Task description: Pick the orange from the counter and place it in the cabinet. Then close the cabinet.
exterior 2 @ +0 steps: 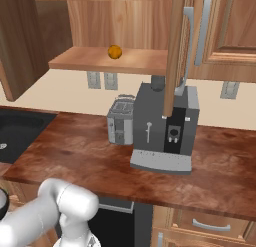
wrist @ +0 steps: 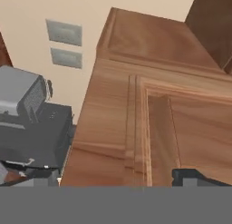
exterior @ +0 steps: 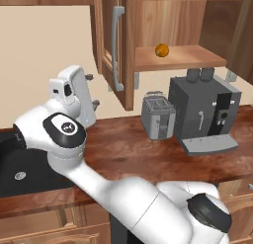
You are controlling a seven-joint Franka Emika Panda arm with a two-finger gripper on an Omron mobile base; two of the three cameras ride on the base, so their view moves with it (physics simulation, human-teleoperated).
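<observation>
The orange (exterior: pixel 161 50) (exterior 2: pixel 115 52) rests on the wooden shelf (exterior: pixel 197 58) (exterior 2: pixel 135 61) inside the cabinet, with both doors swung wide. My gripper (exterior: pixel 93 90) is open and empty, a short way left of the left door (exterior: pixel 109 40), its fingers (exterior: pixel 89 76) pointing at the door's outer face below the grey bar handle (exterior: pixel 117 48). That raised-panel door (wrist: pixel 154 123) looms close in the hand view, with two fingertips (wrist: pixel 195 175) at the bottom. The right door (exterior 2: pixel 175 51) stands edge-on. The counter (exterior: pixel 123 149) (exterior 2: pixel 75 156) lies below.
A silver toaster (exterior: pixel 158 115) (exterior 2: pixel 121 122) (wrist: pixel 22 96) and a dark coffee machine (exterior: pixel 205 112) (exterior 2: pixel 165 131) (wrist: pixel 36 137) stand on the counter under the shelf. The black sink (exterior: pixel 20 174) (exterior 2: pixel 15 131) is at the left. Wall outlets (exterior 2: pixel 102 80) (wrist: pixel 63 32) sit behind.
</observation>
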